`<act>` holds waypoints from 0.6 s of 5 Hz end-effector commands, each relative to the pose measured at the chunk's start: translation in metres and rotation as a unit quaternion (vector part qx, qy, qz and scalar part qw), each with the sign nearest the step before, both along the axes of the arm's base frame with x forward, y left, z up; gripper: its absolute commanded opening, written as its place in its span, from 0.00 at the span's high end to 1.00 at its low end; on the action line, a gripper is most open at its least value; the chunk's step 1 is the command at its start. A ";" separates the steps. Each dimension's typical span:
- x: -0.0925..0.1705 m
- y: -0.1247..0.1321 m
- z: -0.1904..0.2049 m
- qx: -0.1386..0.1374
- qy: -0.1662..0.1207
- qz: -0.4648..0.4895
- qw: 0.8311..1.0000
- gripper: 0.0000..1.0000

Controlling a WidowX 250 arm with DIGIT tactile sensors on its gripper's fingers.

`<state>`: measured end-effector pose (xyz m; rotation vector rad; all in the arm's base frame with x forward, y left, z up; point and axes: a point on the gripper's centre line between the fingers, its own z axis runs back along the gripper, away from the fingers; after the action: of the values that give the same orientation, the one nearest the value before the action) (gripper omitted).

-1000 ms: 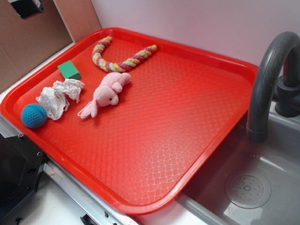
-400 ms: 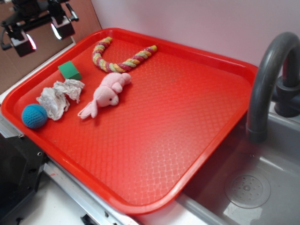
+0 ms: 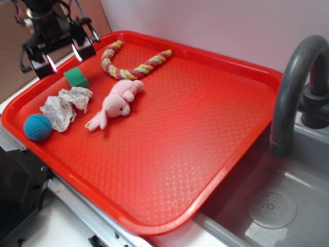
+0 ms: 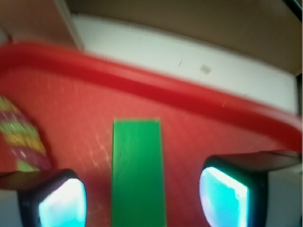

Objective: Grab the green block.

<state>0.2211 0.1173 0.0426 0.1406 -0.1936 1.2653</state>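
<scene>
Now, step: the gripper hangs over the far left corner of the red tray, right above the green block. It looks like the lining-up part, just ahead of the grab.
Fingers: spread wide apart and holding nothing. In the wrist view the two pale blue pads sit one on each side of the block, with red tray showing in the gaps.
Where the block is: on the tray floor near the far left rim, just behind the crumpled white cloth and left of the pink bunny. Nothing touches it.
Next move: probably go straight down until the pads are beside the block's flat sides, then squeeze. The block seems a bit closer to one pad, so a small sideways nudge may help.
Block: plain green, flat faces, sharp corners, looks hard and smooth. Flat sides should be easy to pinch.
Tray: shiny red plastic with a bumpy diamond pattern and a raised, rounded rim.
Rope toy: twisted cord in pink, yellow and green, bent in a curve.
Bunny: soft, fuzzy and floppy.
Cloth: thin and wrinkled.
Blue ball: round and knitted, near the front left corner, well apart from the block.
Sink: grey, beside the tray, with a curved dark tap.
</scene>
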 end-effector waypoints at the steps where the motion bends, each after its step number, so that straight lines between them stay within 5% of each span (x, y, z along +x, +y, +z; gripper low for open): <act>1: -0.010 0.011 -0.019 0.007 -0.014 0.009 1.000 0.00; 2: -0.017 0.006 -0.023 0.012 -0.018 0.008 1.000 1.00; 3: -0.024 0.001 -0.029 0.021 -0.022 0.004 1.000 1.00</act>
<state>0.2112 0.1169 0.0124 0.1486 -0.2620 1.2654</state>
